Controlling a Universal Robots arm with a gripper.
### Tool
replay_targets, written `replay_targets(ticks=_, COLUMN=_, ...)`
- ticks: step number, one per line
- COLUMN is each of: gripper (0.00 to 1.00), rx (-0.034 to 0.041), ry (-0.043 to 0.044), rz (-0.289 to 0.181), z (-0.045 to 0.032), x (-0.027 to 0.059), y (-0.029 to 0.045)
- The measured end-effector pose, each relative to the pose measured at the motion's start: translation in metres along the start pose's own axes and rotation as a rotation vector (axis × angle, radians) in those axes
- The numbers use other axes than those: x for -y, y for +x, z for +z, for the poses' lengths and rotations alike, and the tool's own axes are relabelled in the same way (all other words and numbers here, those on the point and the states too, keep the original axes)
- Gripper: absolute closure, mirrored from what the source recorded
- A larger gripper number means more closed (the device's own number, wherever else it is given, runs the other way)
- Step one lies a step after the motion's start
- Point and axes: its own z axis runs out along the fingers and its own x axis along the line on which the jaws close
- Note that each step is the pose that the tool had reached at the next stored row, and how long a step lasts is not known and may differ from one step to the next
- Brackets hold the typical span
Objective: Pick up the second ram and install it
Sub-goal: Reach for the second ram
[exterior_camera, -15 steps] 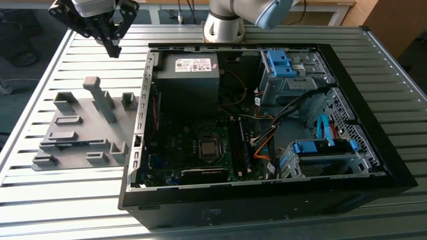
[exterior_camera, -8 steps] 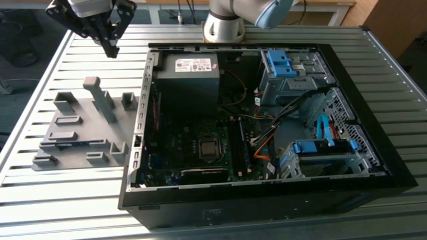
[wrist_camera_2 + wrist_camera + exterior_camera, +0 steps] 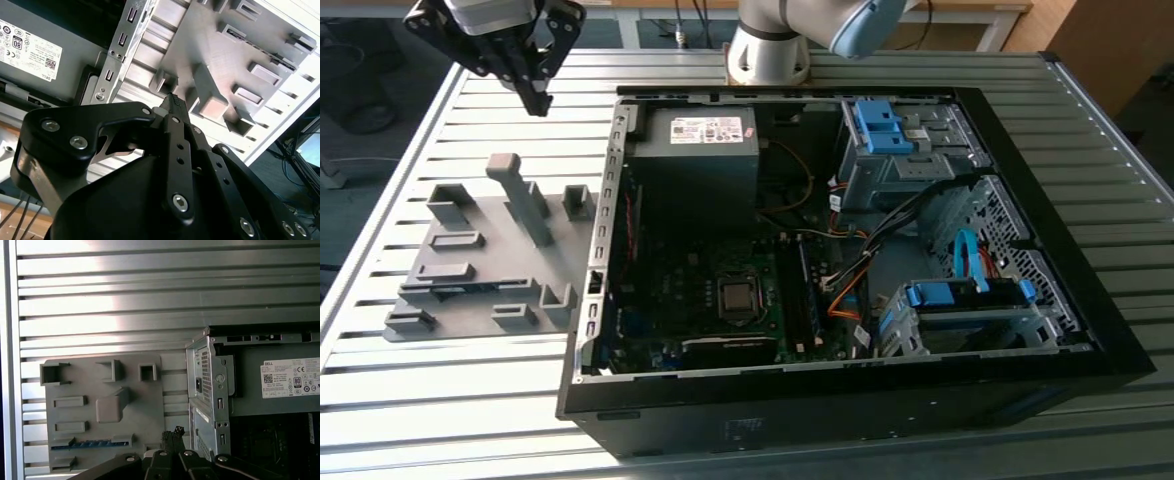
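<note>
**Second ram waits in its tray.** The second ram (image 3: 92,443), a thin blue strip, lies in a slot of the grey holder tray (image 3: 145,410). The tray sits on the slatted counter (image 3: 454,400), just beside the open computer case (image 3: 607,200).

Your gripper (image 3: 536,100) hangs above the counter, well apart from the strip, with its jaws drawn together and holding nothing. The likeliest trouble starts there. Bring the jaws down closed and the tips would land on the strip's top edge instead of straddling it. That could chip the board or jam it in its slot.

In the exterior view a tall post (image 3: 518,195) rises from the tray between gripper and strip. A low sideways sweep could clip it and shove the whole tray.

The strip is long and thin. A grip off its middle would probably let it tilt, and a tilted strip may catch on the case wall.
</note>
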Motion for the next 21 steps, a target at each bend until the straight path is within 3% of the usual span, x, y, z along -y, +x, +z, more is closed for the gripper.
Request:
replay_targets(ticks=8, gripper=0.89, rx=-0.0001, ry=0.0001, rz=0.000, z=-0.0001, x=0.0000, y=0.0007)
replay_targets(ticks=14, gripper=0.89, rx=-0.0001, ry=0.0005, rz=0.000, z=-0.0002, x=0.0006, y=0.0067)
replay_targets(ticks=18, gripper=0.89, rx=0.0013, ry=0.0171, rz=-0.001, z=-0.0002, x=0.0007, y=0.0073)
replay_targets(ticks=21, gripper=0.89, rx=0.0011, ry=0.0186, rz=-0.001, z=-0.0002, x=0.0009, y=0.0078)
